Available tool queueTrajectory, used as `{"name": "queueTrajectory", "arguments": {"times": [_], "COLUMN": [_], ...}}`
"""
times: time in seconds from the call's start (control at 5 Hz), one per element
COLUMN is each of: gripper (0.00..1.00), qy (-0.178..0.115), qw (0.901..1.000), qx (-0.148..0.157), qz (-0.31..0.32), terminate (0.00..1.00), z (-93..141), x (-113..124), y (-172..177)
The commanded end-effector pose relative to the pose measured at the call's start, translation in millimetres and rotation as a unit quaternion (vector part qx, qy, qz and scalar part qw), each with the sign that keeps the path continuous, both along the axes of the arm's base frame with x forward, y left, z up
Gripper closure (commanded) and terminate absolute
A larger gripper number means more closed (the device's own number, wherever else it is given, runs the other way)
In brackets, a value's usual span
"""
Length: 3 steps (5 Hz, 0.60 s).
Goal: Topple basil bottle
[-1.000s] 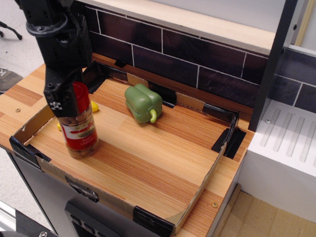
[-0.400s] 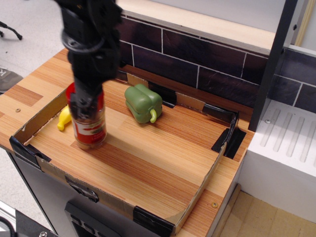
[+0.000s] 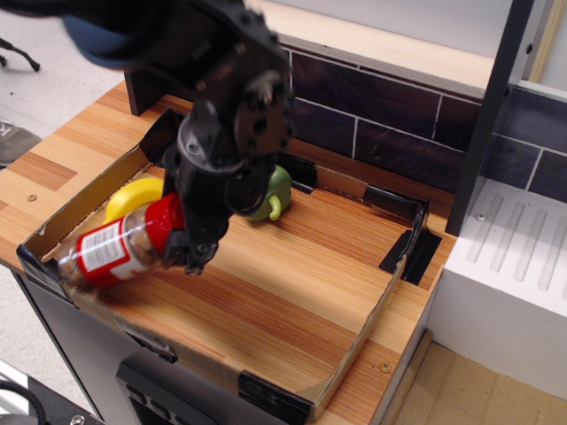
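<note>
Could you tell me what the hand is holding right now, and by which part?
The hand grips the tilted basil bottle at its red cap end.

One camera only, perched high off the front corner, angled down across the cardboard tray [image 3: 350, 350] toward the tiled wall [image 3: 390, 115] at twelve o'clock, arm [image 3: 226, 115] looming close at ten

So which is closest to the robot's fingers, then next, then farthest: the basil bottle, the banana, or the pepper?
Going by the one view:
1. Basil bottle: right at the gripper, its red cap against the fingers, tipped over to the left.
2. and 3. Pepper and banana: too close to call. The pepper sits behind the arm, and the banana lies back left by the tray wall.
</note>
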State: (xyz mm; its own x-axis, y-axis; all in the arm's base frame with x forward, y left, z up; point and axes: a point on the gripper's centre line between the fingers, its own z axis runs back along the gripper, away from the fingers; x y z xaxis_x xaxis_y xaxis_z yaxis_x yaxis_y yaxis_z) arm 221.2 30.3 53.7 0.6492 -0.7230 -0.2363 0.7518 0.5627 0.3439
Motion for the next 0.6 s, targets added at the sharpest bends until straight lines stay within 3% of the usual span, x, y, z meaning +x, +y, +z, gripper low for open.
{"name": "queueTrajectory", "arguments": {"times": [0.0, 0.2, 0.4], "gripper": [1.0, 1.0, 1.0], "qy": [0.046, 0.078, 0.061], "qw": [0.9985, 0.9961, 0.9916], "qx": [0.01, -0.022, -0.106], "qz": [0.028, 0.036, 0.042], "terminate": [0.0, 0.0, 0.0], "z": [-10, -13, -19], "x": [9, 12, 19], "y": [-25, -34, -42]}}
